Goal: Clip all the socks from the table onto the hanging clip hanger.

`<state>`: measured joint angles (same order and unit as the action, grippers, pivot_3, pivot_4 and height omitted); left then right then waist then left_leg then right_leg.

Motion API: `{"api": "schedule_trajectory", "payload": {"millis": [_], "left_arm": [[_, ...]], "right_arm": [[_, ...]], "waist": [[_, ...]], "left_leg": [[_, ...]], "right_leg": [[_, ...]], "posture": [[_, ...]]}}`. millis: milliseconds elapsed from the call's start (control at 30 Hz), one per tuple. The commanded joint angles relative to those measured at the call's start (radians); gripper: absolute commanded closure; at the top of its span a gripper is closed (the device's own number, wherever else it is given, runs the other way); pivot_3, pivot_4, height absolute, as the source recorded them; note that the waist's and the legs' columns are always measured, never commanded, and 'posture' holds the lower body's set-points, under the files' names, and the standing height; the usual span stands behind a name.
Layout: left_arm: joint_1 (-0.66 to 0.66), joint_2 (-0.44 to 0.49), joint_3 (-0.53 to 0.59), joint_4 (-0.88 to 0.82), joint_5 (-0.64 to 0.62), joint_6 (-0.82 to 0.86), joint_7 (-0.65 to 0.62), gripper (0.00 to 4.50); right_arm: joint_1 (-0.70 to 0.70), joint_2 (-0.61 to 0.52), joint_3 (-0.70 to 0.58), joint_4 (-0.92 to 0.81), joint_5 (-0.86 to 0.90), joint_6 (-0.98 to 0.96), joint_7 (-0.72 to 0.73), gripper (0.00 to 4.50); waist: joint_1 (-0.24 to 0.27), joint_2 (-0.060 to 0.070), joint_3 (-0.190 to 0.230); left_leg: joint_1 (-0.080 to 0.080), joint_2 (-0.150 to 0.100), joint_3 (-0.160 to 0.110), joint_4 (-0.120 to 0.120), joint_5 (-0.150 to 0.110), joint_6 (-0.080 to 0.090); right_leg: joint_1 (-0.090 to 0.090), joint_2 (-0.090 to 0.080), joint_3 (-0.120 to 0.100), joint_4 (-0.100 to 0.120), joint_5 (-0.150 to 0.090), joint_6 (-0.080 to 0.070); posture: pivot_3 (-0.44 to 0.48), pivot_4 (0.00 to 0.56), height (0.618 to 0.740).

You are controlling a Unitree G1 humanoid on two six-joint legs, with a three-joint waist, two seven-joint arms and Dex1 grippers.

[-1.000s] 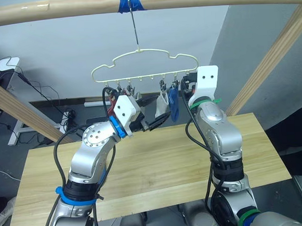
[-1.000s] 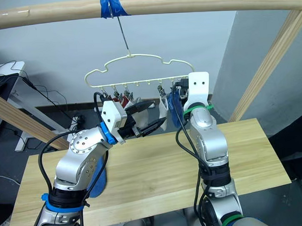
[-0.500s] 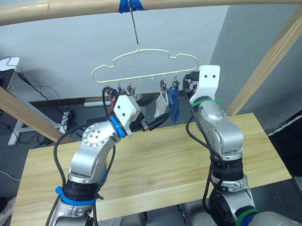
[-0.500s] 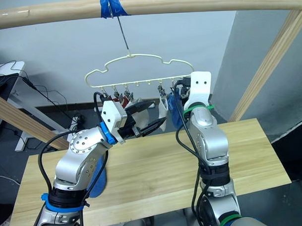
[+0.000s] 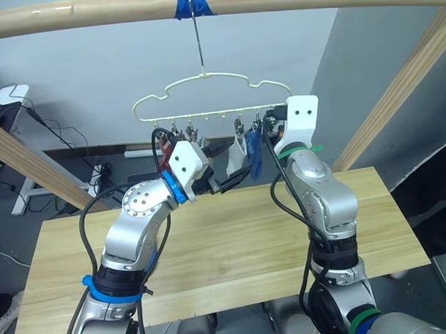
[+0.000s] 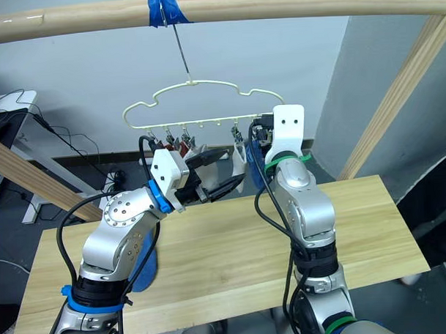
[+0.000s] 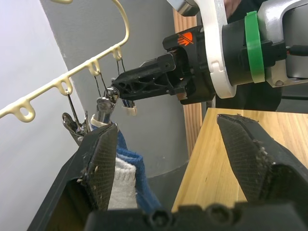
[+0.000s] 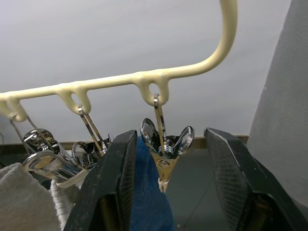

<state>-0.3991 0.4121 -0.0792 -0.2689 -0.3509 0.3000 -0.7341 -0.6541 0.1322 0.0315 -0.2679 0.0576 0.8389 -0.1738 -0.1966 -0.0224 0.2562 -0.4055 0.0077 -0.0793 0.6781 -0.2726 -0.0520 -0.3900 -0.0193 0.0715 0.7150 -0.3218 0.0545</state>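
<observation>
Grey wall behind; the table (image 5: 233, 240) looks bare of socks, though a blue one (image 6: 142, 269) shows behind my left arm. On the hanger (image 5: 206, 94) I see red (image 5: 164, 158), grey (image 5: 237, 155) and blue (image 5: 255, 155) socks clipped. My left gripper (image 7: 178, 159) and right gripper (image 8: 166, 187) both stand apart, the right bracketing the end clip (image 8: 163, 151), empty. Nearly done, I judge.

Both grippers are reaching up to the hanger over the table.

The cream clip hanger (image 5: 206, 94) is hanging by its hook from the taped wooden pole (image 5: 217, 6). A grey sock (image 5: 237, 156) and a blue sock (image 5: 254, 153) are dangling from its clips. The left gripper (image 5: 234, 179) is pointing at the grey sock's lower end, while the right gripper (image 5: 274, 125) is sitting just beside the blue sock. The table (image 5: 226, 247) is lying below them.
</observation>
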Motion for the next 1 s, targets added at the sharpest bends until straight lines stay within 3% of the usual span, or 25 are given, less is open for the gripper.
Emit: {"api": "schedule_trajectory", "payload": {"millis": [33, 333, 433, 567, 633, 867, 1000], "left_arm": [[-0.012, 0.004, 0.004, -0.021, -0.001, -0.013, -0.005, 0.86], [-0.011, 0.005, 0.003, -0.023, 0.0, -0.012, -0.005, 0.86], [-0.011, 0.004, 0.002, -0.022, 0.001, -0.012, -0.004, 0.86], [-0.01, 0.003, 0.0, -0.021, 0.003, -0.012, -0.004, 0.86], [-0.009, 0.003, 0.0, -0.021, 0.004, -0.012, -0.003, 0.86], [0.011, 0.004, 0.007, -0.025, 0.011, -0.014, 0.009, 0.86], [0.08, -0.011, 0.021, -0.032, 0.055, -0.018, 0.087, 0.86]], "right_arm": [[-0.01, 0.032, 0.012, -0.024, 0.008, -0.028, 0.005, 2.2], [-0.018, 0.034, 0.01, -0.011, 0.016, -0.045, 0.005, 2.2], [-0.02, 0.036, 0.008, -0.006, 0.02, -0.049, 0.008, 2.79], [-0.025, 0.035, 0.005, 0.001, 0.024, -0.059, 0.012, 4.12], [-0.027, 0.033, 0.004, 0.004, 0.027, -0.063, 0.014, 4.46], [-0.032, 0.03, -0.001, 0.01, 0.028, -0.076, 0.021, 4.46], [-0.034, 0.025, -0.003, 0.01, 0.028, -0.08, 0.024, 4.46]], "waist": [[0.0, 0.0, -0.001], [0.0, 0.0, -0.008], [0.0, 0.001, -0.012], [0.0, 0.002, -0.017], [0.0, 0.002, -0.018], [0.0, 0.002, -0.019], [-0.001, 0.002, -0.02]], "left_leg": [[0.0, 0.0, 0.0, 0.0, 0.0, 0.0], [0.0, 0.0, 0.0, 0.0, 0.0, 0.0], [0.0, 0.0, 0.0, 0.0, 0.0, 0.0], [0.0, 0.0, 0.0, 0.0, 0.0, 0.0], [0.0, 0.0, 0.0, 0.0, 0.0, 0.0], [0.0, 0.0, 0.0, 0.0, 0.0, 0.0], [0.0, 0.0, 0.0, 0.0, 0.0, 0.0]], "right_leg": [[0.0, 0.0, 0.0, 0.0, 0.0, 0.0], [0.0, 0.0, 0.0, 0.0, 0.0, 0.0], [0.0, 0.0, 0.0, 0.0, 0.0, 0.0], [0.0, 0.0, 0.0, 0.0, 0.0, 0.0], [0.0, 0.0, 0.0, 0.0, 0.0, 0.0], [0.0, 0.001, 0.0, 0.0, 0.0, 0.0], [0.0, 0.001, 0.0, 0.0, 0.0, 0.0]], "posture": [[-0.203, 0.164, 0.74], [-0.203, 0.164, 0.74], [-0.203, 0.164, 0.74], [-0.203, 0.164, 0.74], [-0.203, 0.164, 0.74], [-0.206, 0.164, 0.74], [-0.209, 0.165, 0.74]]}}
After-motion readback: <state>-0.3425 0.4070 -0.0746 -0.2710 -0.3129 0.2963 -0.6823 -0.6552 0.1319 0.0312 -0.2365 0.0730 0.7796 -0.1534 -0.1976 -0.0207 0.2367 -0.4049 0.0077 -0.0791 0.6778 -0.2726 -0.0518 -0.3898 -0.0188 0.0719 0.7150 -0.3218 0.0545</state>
